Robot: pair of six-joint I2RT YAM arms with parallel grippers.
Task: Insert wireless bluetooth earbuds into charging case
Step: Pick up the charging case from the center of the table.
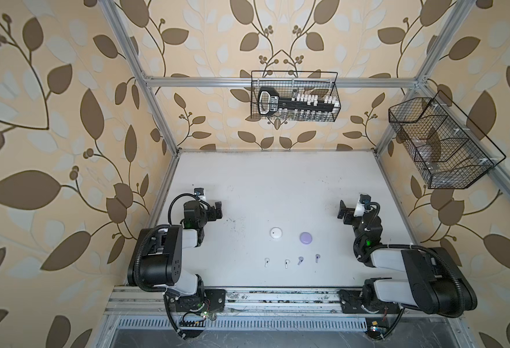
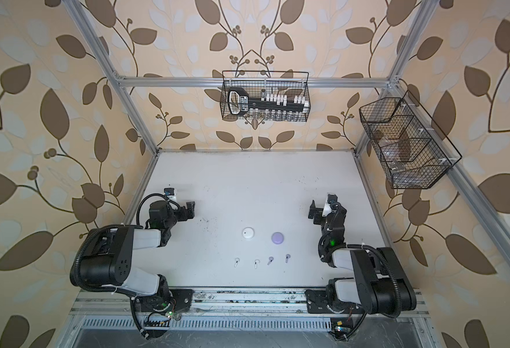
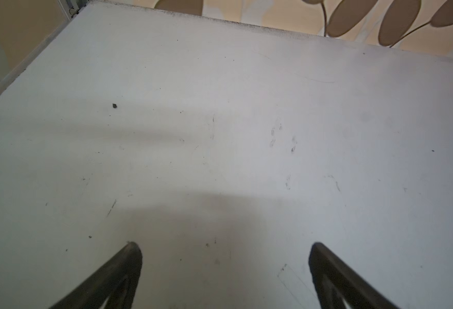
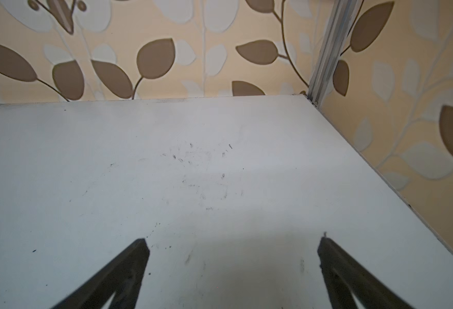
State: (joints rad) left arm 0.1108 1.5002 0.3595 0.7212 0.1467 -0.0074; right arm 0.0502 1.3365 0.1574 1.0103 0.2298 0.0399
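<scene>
Two white earbuds (image 1: 266, 262) (image 1: 286, 263) and two pale lavender earbuds (image 1: 300, 260) (image 1: 317, 258) lie in a row near the table's front, in both top views. Behind them sit a round white charging case (image 1: 276, 233) and a round lavender charging case (image 1: 306, 238), both looking closed. My left gripper (image 1: 217, 211) hovers open at the left, well away from them. At the right my right gripper (image 1: 344, 212) is open too. The left wrist view shows that gripper (image 3: 224, 247) over bare table, and so does the right wrist view for the other gripper (image 4: 233, 243). Nothing is held.
A wire basket (image 1: 295, 96) with a black tool rack hangs on the back rail. A second wire basket (image 1: 440, 144) hangs on the right frame. Aluminium posts stand at the table's corners. The arms' base rail (image 1: 278, 298) runs along the front edge.
</scene>
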